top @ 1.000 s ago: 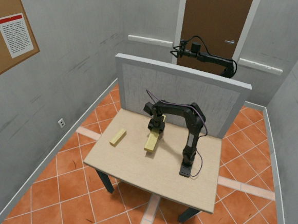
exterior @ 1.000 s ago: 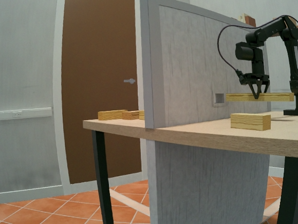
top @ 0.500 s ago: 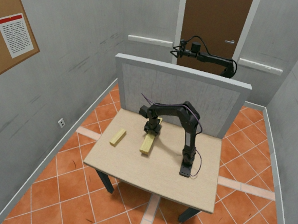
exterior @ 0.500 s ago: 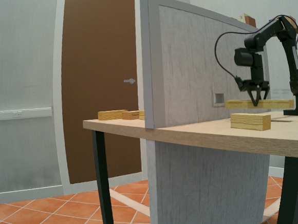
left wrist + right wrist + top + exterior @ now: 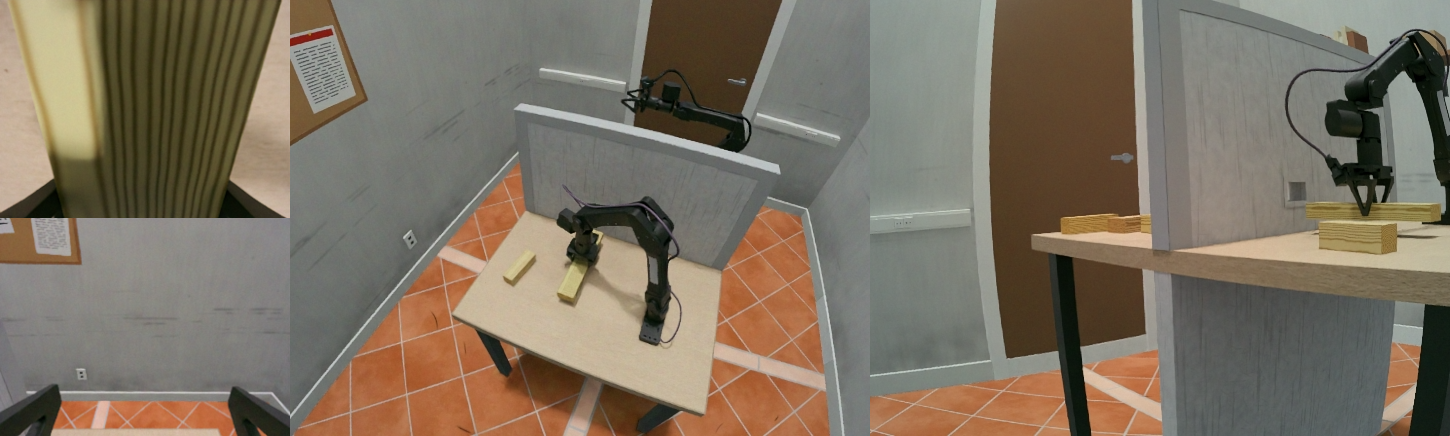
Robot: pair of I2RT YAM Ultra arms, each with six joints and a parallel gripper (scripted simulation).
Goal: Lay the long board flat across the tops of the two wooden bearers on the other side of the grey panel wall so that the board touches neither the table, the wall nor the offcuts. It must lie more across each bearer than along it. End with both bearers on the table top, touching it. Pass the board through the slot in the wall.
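My left gripper (image 5: 582, 254) is shut on the long board (image 5: 575, 279) near its middle. In the exterior view the long board (image 5: 1372, 211) hangs level a little above the table, one end pointing at the grey panel wall (image 5: 1220, 150) close to the slot (image 5: 1296, 191). The left wrist view is filled by the board (image 5: 156, 107). Wooden bearers (image 5: 1088, 223) lie on the table beyond the wall, partly hidden by it. My right gripper (image 5: 632, 100) (image 5: 144, 393) is open and empty, high above the far side, facing the room wall.
A short wooden offcut (image 5: 520, 267) lies on the near side, left of the board; it also shows in the exterior view (image 5: 1357, 236), in front of and below the board. The left arm's base (image 5: 651, 330) stands near the table's front right.
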